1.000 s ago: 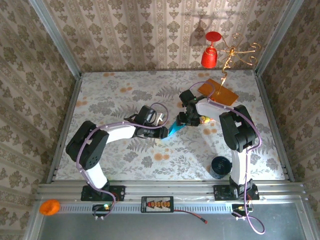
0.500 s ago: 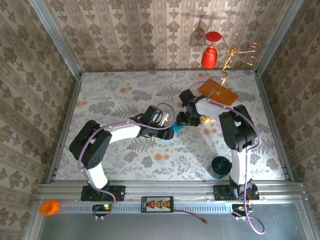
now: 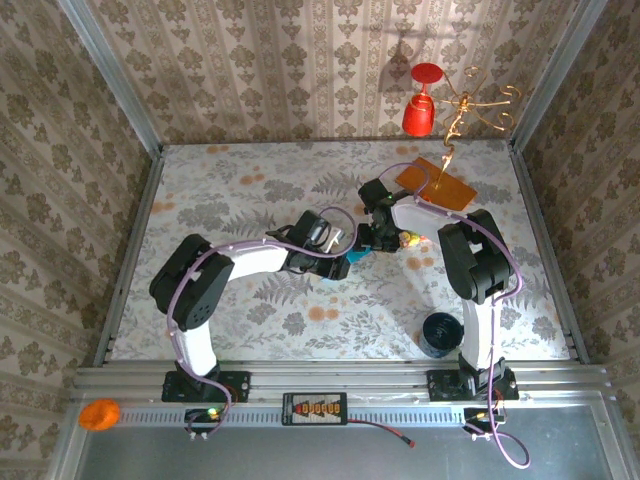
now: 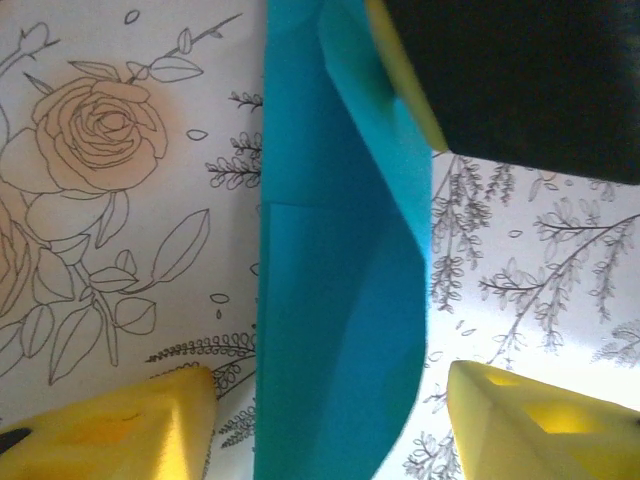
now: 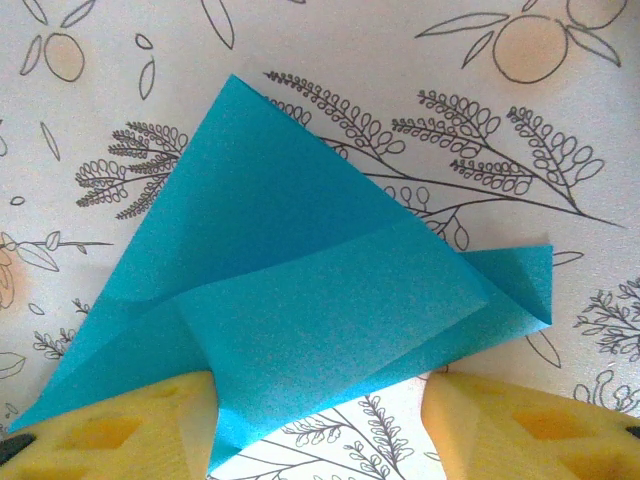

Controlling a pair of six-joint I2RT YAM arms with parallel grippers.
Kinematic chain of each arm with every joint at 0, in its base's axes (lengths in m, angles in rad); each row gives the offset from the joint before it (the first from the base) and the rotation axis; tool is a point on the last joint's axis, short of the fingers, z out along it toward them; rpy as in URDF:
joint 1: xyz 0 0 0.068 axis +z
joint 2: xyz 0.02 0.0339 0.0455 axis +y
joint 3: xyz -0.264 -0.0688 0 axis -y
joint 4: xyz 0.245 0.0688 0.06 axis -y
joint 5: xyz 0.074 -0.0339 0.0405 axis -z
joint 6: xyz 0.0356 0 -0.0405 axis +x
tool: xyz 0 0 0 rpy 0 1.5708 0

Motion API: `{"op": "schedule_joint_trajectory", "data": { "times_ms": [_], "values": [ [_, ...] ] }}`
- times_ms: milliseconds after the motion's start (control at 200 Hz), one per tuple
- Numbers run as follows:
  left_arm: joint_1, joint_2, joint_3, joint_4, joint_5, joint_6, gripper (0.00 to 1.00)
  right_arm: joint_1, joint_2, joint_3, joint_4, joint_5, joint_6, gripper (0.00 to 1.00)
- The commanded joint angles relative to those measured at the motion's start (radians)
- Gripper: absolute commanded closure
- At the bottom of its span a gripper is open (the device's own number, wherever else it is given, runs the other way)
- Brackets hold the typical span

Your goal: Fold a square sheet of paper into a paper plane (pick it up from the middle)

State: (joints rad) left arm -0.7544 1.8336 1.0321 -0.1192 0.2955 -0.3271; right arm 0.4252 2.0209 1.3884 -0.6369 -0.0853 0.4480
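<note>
Over table (image 4: 120,280), left gripper (image 4: 325,400) half-open, straddling part-folded paper plane (image 4: 340,300).

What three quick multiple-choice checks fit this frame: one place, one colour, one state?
1. Where does the orange card lie?
A) near left corner
B) far right of the table
C) middle of the front edge

2. What colour is the folded paper?
A) white
B) red
C) teal-blue

3. How is the left gripper?
A) open, fingers either side of the paper
B) shut on the paper
C) shut on the card

Key:
1 B: the top view shows it by the back right corner.
2 C: both wrist views show teal-blue.
3 A: its yellow fingers stand wide apart with the paper between them.
</note>
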Motion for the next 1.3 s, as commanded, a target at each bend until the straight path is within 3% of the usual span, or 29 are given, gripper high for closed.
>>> {"op": "schedule_joint_trajectory", "data": {
  "times_ms": [0,305,505,830,1125,1295],
  "values": [
    [-0.005,0.031,0.035,-0.036,-0.01,0.02,0.41,-0.008,0.094,-0.04,-0.001,-0.009,0.004,0.39],
    [0.019,0.047,0.009,-0.009,0.038,-0.012,0.62,-0.01,0.087,-0.044,0.001,-0.018,0.005,0.39],
    [0.046,0.066,-0.014,0.027,0.097,-0.045,0.69,-0.019,0.075,-0.045,0.012,-0.052,0.005,0.39],
    [0.049,0.09,-0.003,-0.007,0.11,-0.044,0.71,-0.051,0.006,-0.055,0.056,-0.14,0.004,0.39],
    [0.041,0.092,0.011,-0.064,0.072,-0.03,0.7,-0.056,-0.264,-0.189,0.196,-0.232,0.01,0.36],
    [0.04,0.097,0.019,-0.076,0.066,-0.031,0.71,-0.051,-0.353,-0.322,0.314,-0.314,0.102,0.38]
  ]
}}
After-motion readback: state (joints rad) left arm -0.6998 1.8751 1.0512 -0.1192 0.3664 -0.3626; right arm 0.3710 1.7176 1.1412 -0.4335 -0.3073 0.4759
